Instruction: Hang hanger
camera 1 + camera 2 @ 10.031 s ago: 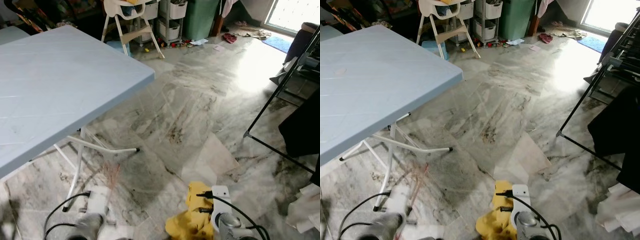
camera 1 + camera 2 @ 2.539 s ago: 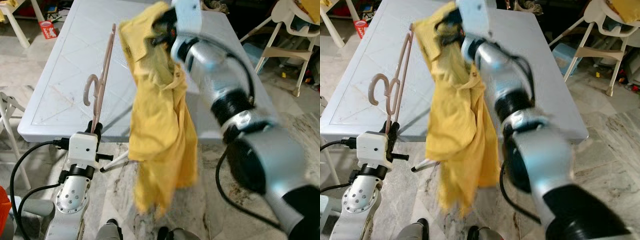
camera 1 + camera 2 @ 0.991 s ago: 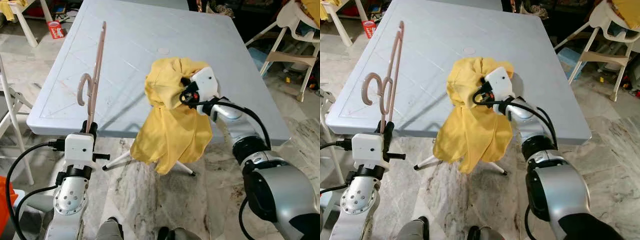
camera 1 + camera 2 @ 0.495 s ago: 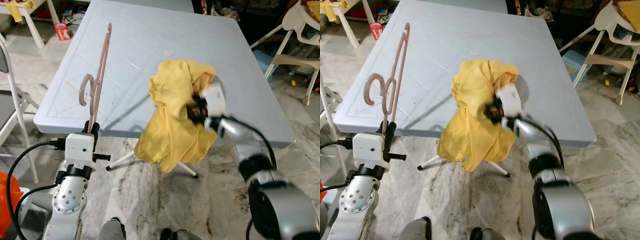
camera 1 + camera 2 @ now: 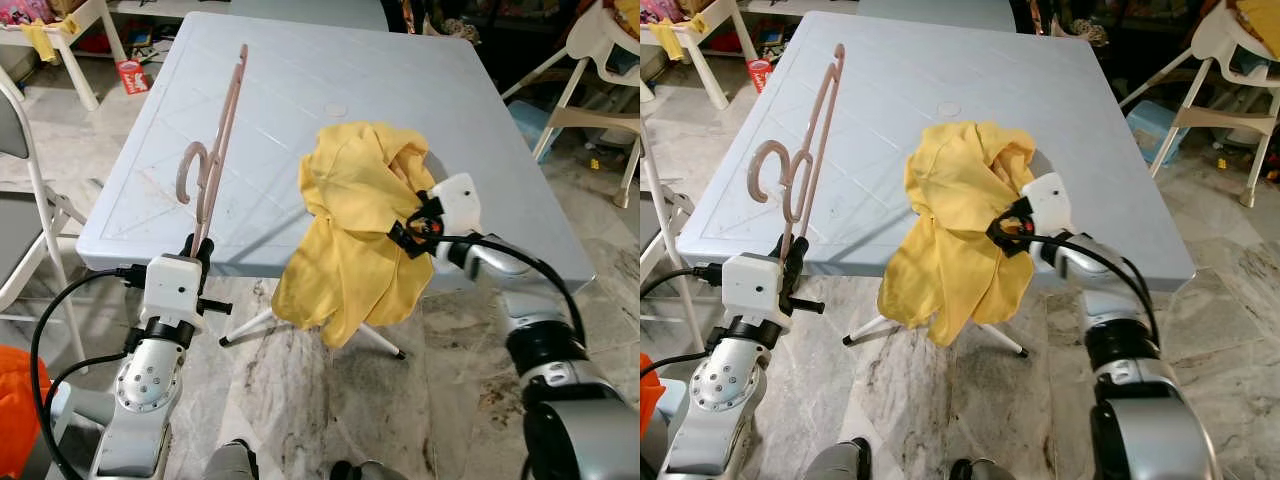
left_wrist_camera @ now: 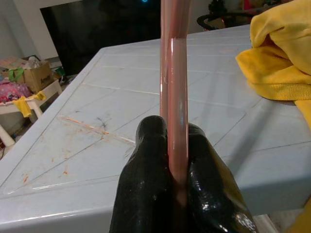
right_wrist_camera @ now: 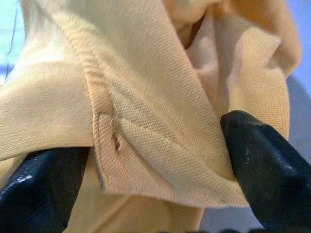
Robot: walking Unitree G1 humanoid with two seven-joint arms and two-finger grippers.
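much of the desk [image 5: 300, 80] top is left bare toward its far edge and far corners. the near edge is blocked at its middle by the yellow shirt [image 5: 355, 230] draped over it, with the right gripper [image 5: 412, 226] against the cloth. near the near left corner, the pink hanger [image 5: 212, 150] is held upright by the left gripper [image 5: 197, 250]. a bare strip is left between hanger and shirt.

Right hand [image 5: 1012, 228] lowered the crumpled yellow cloth garment [image 5: 958, 225] from mid-air onto the pale blue plastic desk's [image 5: 890, 95] near edge.
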